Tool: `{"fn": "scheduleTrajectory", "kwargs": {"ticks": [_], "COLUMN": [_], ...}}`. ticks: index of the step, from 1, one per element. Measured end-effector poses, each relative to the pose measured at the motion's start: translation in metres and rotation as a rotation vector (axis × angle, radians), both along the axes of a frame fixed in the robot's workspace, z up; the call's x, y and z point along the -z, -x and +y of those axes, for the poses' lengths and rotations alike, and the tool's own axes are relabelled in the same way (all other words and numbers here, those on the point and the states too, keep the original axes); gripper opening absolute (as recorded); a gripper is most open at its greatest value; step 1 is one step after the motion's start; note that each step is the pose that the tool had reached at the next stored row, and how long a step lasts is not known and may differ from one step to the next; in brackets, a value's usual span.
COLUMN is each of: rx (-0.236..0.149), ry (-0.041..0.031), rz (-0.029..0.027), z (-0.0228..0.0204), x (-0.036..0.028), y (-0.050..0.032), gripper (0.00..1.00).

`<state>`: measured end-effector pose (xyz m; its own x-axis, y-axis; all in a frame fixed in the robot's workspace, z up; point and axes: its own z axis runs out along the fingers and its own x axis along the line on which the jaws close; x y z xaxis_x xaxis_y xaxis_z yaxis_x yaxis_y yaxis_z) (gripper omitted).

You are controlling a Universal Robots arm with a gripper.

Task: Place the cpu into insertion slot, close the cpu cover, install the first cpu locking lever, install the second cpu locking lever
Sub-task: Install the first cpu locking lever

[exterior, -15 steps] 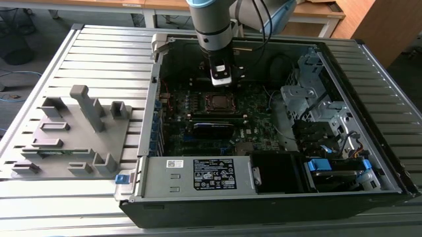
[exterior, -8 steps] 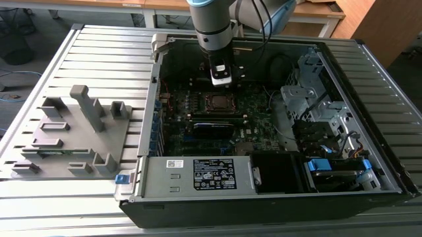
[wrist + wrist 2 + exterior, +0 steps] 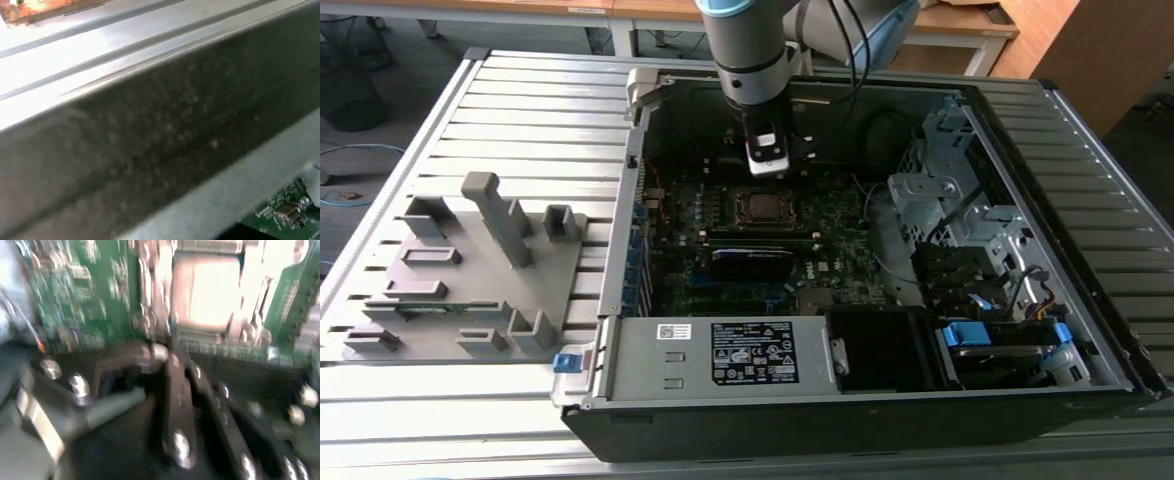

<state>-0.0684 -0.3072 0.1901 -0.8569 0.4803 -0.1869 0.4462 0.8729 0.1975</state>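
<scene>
The slatted metal surface [image 3: 520, 90] carries an open computer case [image 3: 854, 420]. The first wrist view shows that case's dark wall [image 3: 165, 140] against the slats. In the exterior view, the hand [image 3: 769, 165] hangs over the green motherboard [image 3: 841, 240], just beyond the insertion slot [image 3: 735, 208]. The cpu [image 3: 762, 207] lies in it. The second wrist view shows the cpu's bright top [image 3: 212, 287] up close. I cannot tell whether the hand is open or closed.

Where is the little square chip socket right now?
In the exterior view, the insertion slot sits on the green board inside the case, close below the gripper.
</scene>
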Motion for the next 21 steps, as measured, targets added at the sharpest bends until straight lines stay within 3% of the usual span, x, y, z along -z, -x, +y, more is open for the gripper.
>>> {"fn": "scheduleTrajectory", "kwargs": {"ticks": [2,7,18,21], "rx": [0.000,0.000,0.000,0.000], "ry": [-0.0011,-0.0319,-0.0345,-0.0346], "rz": [0.0002,-0.0002,0.0002,0.0001], "z": [-0.0001,0.0001,-0.0001,-0.0001], "x": [-0.0001,-0.0015,-0.0309,-0.0340], "y": [0.0001,0.0000,0.0001,0.0001], "gripper": [0.11,0.11,0.11,0.11]}}
